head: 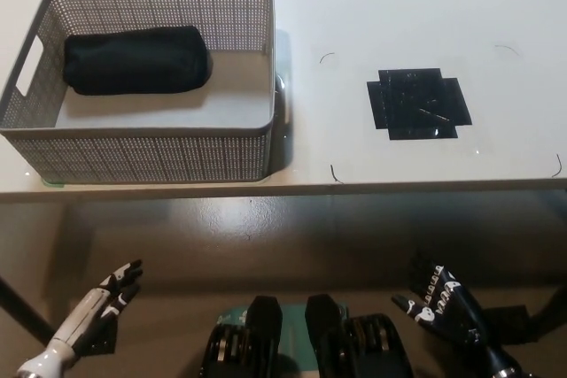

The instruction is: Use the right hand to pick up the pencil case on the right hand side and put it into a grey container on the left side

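A black pencil case (135,59) lies on its side inside the grey mesh container (151,155) at the table's left. Nothing touches it. My black right hand (446,310) hangs low at the bottom right, below the table's front edge, open and holding nothing. The white left hand (102,306) rests at the bottom left, also below the table, open with its fingers spread.
A black tape patch (418,103) marks the white table (399,6) right of centre, with thin pen marks around it. The table's front edge (354,187) runs across the picture above both hands.
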You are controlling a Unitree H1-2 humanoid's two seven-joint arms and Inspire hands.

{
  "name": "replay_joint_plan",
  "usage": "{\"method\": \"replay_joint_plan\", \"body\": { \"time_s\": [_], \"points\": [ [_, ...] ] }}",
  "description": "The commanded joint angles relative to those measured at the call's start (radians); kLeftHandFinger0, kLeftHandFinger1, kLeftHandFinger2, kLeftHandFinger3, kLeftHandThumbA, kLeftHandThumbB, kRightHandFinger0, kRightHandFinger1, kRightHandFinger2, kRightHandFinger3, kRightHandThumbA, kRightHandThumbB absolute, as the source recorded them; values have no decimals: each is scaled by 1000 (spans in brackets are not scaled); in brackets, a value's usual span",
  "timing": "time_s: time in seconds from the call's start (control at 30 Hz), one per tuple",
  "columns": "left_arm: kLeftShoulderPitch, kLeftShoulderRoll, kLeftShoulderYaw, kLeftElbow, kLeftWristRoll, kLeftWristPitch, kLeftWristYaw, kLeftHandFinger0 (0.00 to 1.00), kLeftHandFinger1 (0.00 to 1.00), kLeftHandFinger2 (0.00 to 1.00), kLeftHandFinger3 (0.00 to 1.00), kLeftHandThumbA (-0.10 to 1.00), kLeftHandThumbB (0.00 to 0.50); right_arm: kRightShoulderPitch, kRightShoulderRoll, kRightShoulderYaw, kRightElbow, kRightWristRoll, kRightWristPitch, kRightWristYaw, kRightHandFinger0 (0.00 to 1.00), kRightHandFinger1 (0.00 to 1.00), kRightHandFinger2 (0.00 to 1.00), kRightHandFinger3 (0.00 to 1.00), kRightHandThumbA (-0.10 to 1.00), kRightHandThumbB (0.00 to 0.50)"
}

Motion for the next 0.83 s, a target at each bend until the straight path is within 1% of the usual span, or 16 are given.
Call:
{"method": "replay_joint_plan", "body": {
  "time_s": [0.0,0.03,0.17,0.23,0.3,0.37,0.47,0.63,0.7,0.73,0.8],
  "points": [
    [-29,0,83,-32,-346,165,-222,1000,1000,1000,1000,1000,457,-28,-7,-4,-21,27,-45,25,1000,1000,1000,1000,1000,276],
    [-30,1,84,-33,-341,172,-221,1000,1000,1000,1000,1000,464,-28,-6,-5,-21,29,-43,25,1000,1000,1000,1000,1000,271],
    [-35,6,81,-31,-319,156,-217,1000,1000,1000,1000,1000,435,-35,-6,-6,-15,28,-43,23,1000,1000,1000,1000,1000,269],
    [-35,7,79,-30,-293,141,-202,1000,1000,1000,1000,1000,440,-35,-6,-8,-16,33,-40,25,1000,1000,1000,1000,1000,264],
    [-33,9,75,-35,-265,136,-188,1000,1000,1000,1000,1000,466,-34,-8,-8,-19,32,-35,23,1000,1000,1000,1000,1000,258],
    [-35,10,78,-36,-260,132,-183,1000,1000,1000,1000,1000,481,-44,-9,-6,-24,27,-25,17,1000,1000,1000,1000,1000,260],
    [-31,7,74,-31,-236,110,-166,1000,1000,1000,1000,1000,461,-43,-18,-4,-37,21,-22,17,1000,1000,1000,1000,1000,258],
    [7,1,72,-46,-235,94,-160,1000,1000,1000,1000,1000,452,-21,-27,6,-54,21,-25,35,1000,1000,1000,1000,1000,250],
    [11,1,72,-45,-229,89,-153,1000,1000,1000,1000,1000,448,-21,-28,8,-53,21,-25,36,1000,1000,1000,1000,1000,258],
    [15,1,72,-49,-229,88,-151,1000,1000,1000,1000,1000,441,-19,-28,9,-53,21,-29,37,1000,1000,1000,1000,1000,274],
    [22,1,72,-52,-229,91,-152,1000,1000,1000,1000,1000,438,-12,-28,11,-57,20,-28,37,1000,1000,1000,1000,1000,273]
  ]
}}
